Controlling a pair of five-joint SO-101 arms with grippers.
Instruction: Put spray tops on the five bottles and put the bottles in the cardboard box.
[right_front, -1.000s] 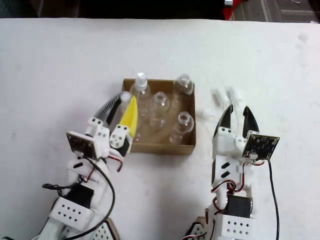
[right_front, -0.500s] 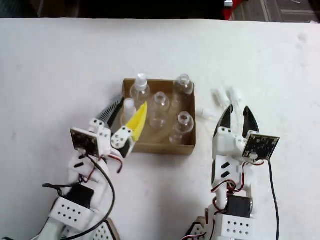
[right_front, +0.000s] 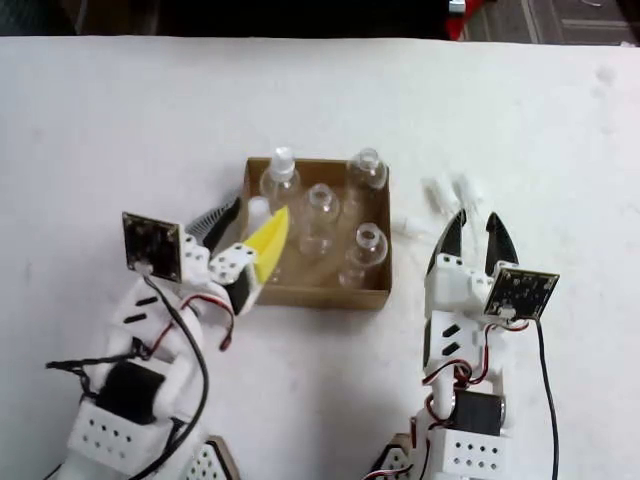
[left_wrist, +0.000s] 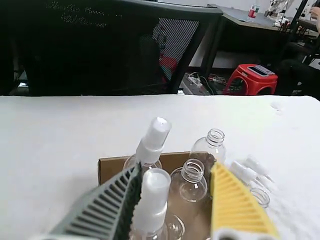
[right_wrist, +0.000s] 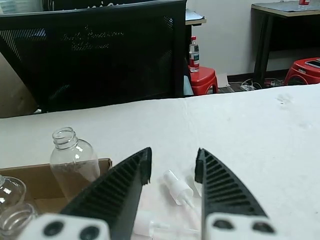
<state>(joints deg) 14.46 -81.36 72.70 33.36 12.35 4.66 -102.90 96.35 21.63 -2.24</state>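
Note:
The cardboard box (right_front: 300, 296) sits mid-table with five clear bottles standing in it. Two wear white spray tops: one at the far left corner (right_front: 281, 172) and one nearer (right_front: 258, 211). The other three (right_front: 320, 204) (right_front: 367, 169) (right_front: 367, 244) have bare necks. My left gripper (right_front: 261, 222) is open astride the nearer capped bottle (left_wrist: 152, 200), grey finger (left_wrist: 107, 210) close beside it, yellow finger (left_wrist: 237, 205) well off. My right gripper (right_front: 476, 232) rests open on the table right of the box. Loose spray tops (right_front: 450, 190) (right_wrist: 177, 186) lie just ahead of it.
White table cloth runs all around the box, with wide free room to the left and beyond it. Another loose spray top (right_front: 405, 225) lies by the box's right wall. A black mesh chair (right_wrist: 100, 55) stands past the table's far edge.
The left gripper went from shut on the nearer capped bottle to open, leaving it standing in the box, then drew back towards the table's near side. The right arm stayed still.

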